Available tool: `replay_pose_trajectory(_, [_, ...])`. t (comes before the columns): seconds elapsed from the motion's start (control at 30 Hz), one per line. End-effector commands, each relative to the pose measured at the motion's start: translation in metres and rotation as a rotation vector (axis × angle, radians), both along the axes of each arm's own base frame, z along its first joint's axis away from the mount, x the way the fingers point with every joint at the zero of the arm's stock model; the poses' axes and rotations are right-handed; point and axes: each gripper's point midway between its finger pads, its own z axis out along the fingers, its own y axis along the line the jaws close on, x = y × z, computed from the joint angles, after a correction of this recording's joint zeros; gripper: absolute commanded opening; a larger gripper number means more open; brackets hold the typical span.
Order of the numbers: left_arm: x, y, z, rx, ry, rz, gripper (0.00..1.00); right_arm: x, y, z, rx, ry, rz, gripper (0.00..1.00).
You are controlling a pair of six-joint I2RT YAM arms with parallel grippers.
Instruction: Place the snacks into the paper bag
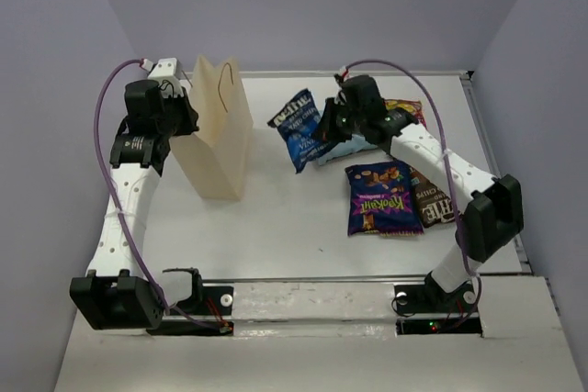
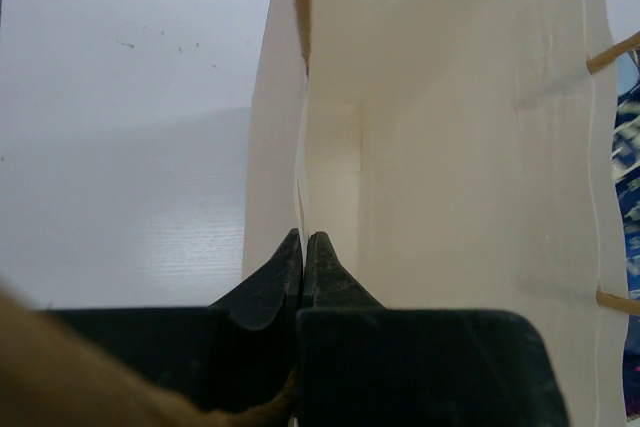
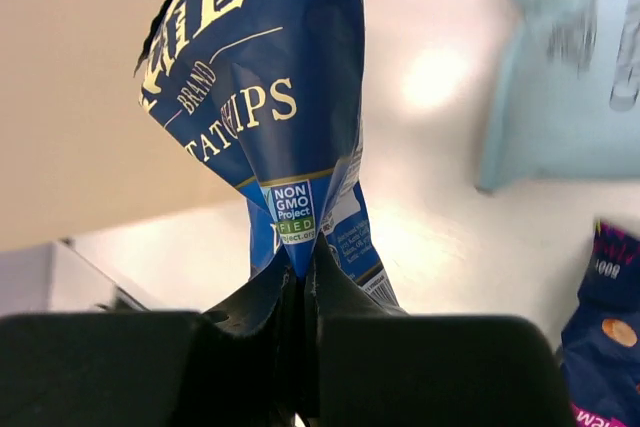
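Note:
The beige paper bag [image 1: 219, 130] stands upright at the left of the table, its brown loop handle up. My left gripper [image 1: 184, 115] is shut on the bag's left top rim [image 2: 302, 207]; the bag's open inside [image 2: 440, 147] fills the left wrist view. My right gripper [image 1: 323, 128] is shut on a corner of the small dark blue packet [image 1: 296, 128], which hangs from the jaws [image 3: 270, 87] above the table, right of the bag. The light blue packet [image 1: 347, 147], purple packet [image 1: 381, 197], dark brown chip bag [image 1: 432, 201] and orange-red packet [image 1: 406, 111] lie on the table.
The white table [image 1: 285, 218] is walled by purple-grey panels at the back and sides. The arm bases [image 1: 303, 305] are mounted along the near edge. A light blue packet [image 3: 560, 97] and purple packet [image 3: 605, 347] show in the right wrist view.

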Motion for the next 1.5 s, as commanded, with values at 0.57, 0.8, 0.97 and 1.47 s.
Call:
replay_pose_trajectory(0.57, [0.018,-0.03,0.027,-0.012,-0.075,-0.054,0.0,0.063,0.12,0.374,0.722,-0.859,-0.153,0.01])
replay_pose_trajectory(0.8, [0.02,-0.031,0.025,-0.004,-0.073,-0.057,0.0,0.084,0.16,0.346,0.756,-0.876,-0.158,0.01])
replay_pose_trajectory(0.97, [0.027,-0.026,0.025,-0.025,-0.071,-0.012,0.0,0.073,0.169,0.295,0.614,-0.781,-0.107,0.01])
replay_pose_trajectory(1.47, [0.033,-0.023,0.038,-0.045,-0.091,0.017,0.0,0.028,0.139,0.188,0.041,-0.721,0.103,0.01])
